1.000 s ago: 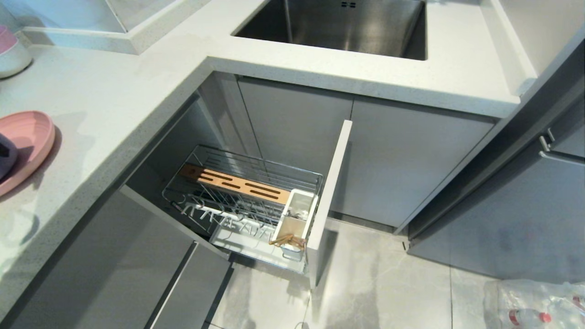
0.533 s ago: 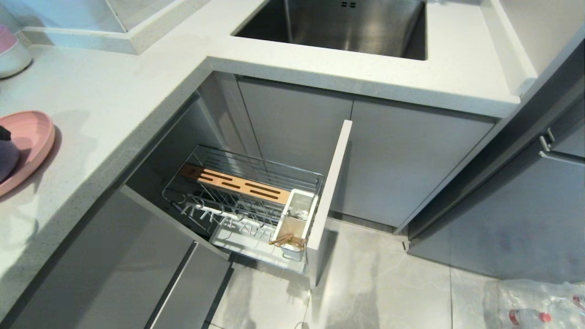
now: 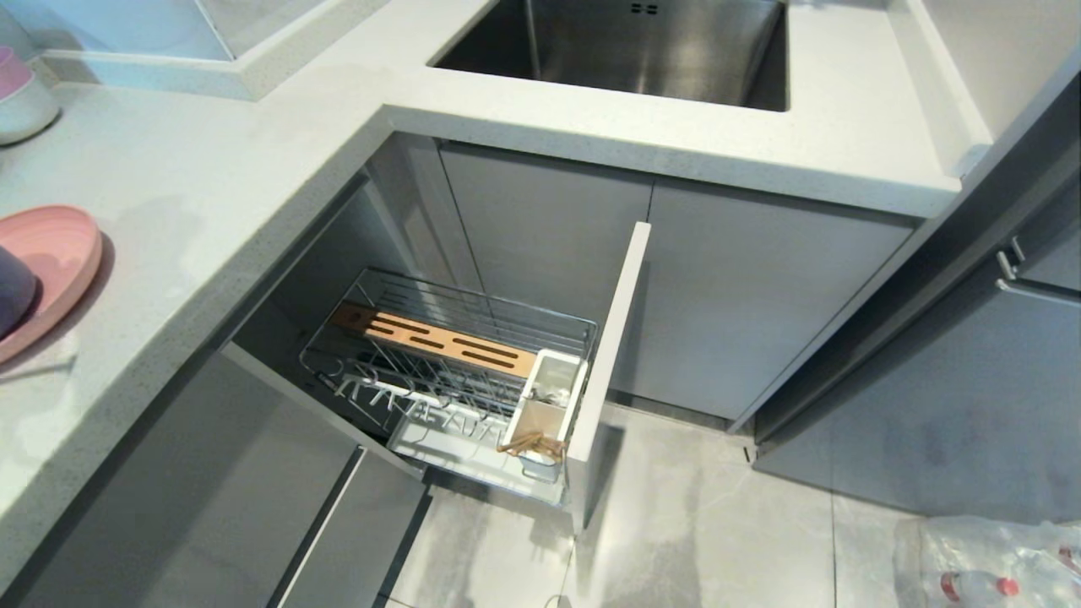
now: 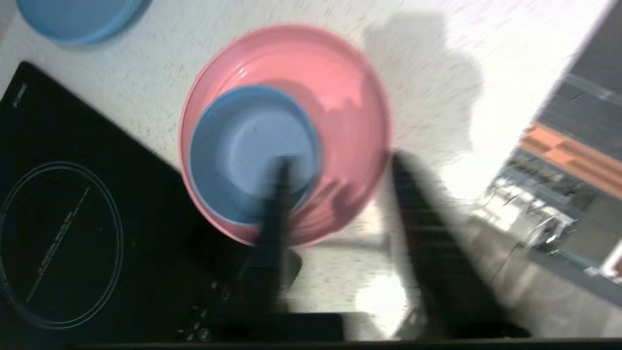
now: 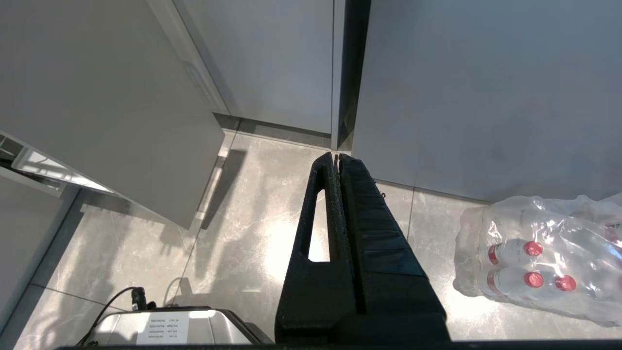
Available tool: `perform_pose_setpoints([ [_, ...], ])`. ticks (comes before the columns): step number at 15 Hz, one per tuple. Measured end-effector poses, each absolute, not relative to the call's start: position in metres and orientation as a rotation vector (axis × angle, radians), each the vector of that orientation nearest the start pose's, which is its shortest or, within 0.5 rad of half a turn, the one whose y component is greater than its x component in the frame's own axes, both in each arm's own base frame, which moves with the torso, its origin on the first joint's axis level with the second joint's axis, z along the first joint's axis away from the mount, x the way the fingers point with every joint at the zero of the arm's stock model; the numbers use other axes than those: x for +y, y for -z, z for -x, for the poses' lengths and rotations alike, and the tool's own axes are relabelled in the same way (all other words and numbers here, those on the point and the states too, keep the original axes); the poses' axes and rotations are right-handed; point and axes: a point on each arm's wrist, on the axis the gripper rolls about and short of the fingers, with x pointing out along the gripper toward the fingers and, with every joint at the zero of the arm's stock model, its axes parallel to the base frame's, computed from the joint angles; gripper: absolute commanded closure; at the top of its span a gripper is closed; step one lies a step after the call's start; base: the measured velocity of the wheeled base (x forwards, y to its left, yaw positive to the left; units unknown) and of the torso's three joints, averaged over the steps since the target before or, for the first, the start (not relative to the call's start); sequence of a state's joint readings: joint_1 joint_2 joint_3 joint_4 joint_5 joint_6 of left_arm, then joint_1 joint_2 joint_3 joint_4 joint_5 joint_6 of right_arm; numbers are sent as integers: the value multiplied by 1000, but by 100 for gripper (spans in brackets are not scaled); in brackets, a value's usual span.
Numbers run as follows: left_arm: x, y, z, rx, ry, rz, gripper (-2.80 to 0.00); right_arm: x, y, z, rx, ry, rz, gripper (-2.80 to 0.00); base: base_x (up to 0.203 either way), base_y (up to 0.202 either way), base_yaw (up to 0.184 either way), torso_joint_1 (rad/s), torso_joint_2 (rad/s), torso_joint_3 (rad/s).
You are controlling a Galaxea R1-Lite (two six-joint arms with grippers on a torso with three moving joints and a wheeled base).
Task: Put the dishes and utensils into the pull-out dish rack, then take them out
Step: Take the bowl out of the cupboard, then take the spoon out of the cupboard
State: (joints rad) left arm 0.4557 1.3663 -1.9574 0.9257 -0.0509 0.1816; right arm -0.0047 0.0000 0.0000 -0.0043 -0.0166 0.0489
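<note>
You get only a sliver of the plate (image 3: 52,257) in your head view: it runs off the left edge of the picture, and the dark curve of the bowl (image 3: 15,291) sitting on it is mostly cut off too. Neither arm shows there. Your left wrist view is smeared, but it gives the full picture: a round matte pink plate with a smaller, deep blue bowl (image 4: 252,150) resting inside it, off-centre, touching the plate's rim on the side nearest the black glass cooktop (image 4: 73,233). The left gripper (image 4: 335,165) hangs above them with its dark fingers spread, one finger (image 4: 274,204) crossing over the bowl, the other over the plate's edge; they pinch nothing that you can make out, and whether they touch anything is lost in the blur.

The rack (image 3: 448,380) stands pulled out below the counter: chrome wire, a slotted wooden strip (image 3: 435,339), and a white plastic caddy (image 3: 549,405) against the narrow front panel (image 3: 608,363). The chopsticks (image 3: 532,443) lie tilted in the caddy's near compartment. Something pale sits in the far compartment, too small for you to name.

Your right gripper (image 5: 336,158) points at the glossy tiled floor (image 5: 252,233), its ridged black fingers pressed together, near a wrapped pack of bottles (image 5: 539,262).
</note>
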Motion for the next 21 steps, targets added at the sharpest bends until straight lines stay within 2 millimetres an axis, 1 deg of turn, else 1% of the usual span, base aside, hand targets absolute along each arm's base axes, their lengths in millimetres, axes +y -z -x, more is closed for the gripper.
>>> perform_pose_setpoints([
  [1, 53, -424, -117, 325, -355, -78, 0, 0, -76, 23, -5, 21, -49, 0, 0, 0, 0, 0, 0, 0],
  [3, 38, -432, -103, 235, -306, 5, 0, 0, -76, 23, -4, 21, -49, 0, 0, 0, 0, 0, 0, 0],
  [5, 23, -439, -92, 137, -213, 101, 0, 0, -76, 23, -5, 21, -49, 0, 0, 0, 0, 0, 0, 0],
  [7, 12, -446, -85, 56, -101, 189, 0, 0, -76, 23, -5, 21, -49, 0, 0, 0, 0, 0, 0, 0],
  [9, 2, -449, -87, 17, 15, 271, 0, 0, -76, 23, -5, 21, -49, 0, 0, 0, 0, 0, 0, 0],
  [11, -7, -445, -100, 45, 122, 379, 0, 0, -76, 23, -5, 21, -49, 0, 0, 0, 0, 0, 0, 0],
  [13, -17, -434, -118, 125, 209, 430, 0, 0, -76, 23, -5, 21, -49, 0, 0, 0, 0, 0, 0, 0],
  [15, -26, -427, -136, 181, 290, 436, 0, 0, -76, 23, -5, 21, -49, 0, 0, 0, 0, 0, 0, 0],
  [17, -36, -417, -155, 254, 316, 434, 0, 0, -76, 23, -5, 21, -49, 0, 0, 0, 0, 0, 0, 0],
  [19, -49, -400, -176, 369, 339, 422, 0, 0, -76, 23, -5, 21, -49, 0, 0, 0, 0, 0, 0, 0],
  [21, -69, -383, -193, 484, 385, 402, 0, 0, -76, 23, -4, 21, -49, 0, 0, 0, 0, 0, 0, 0],
])
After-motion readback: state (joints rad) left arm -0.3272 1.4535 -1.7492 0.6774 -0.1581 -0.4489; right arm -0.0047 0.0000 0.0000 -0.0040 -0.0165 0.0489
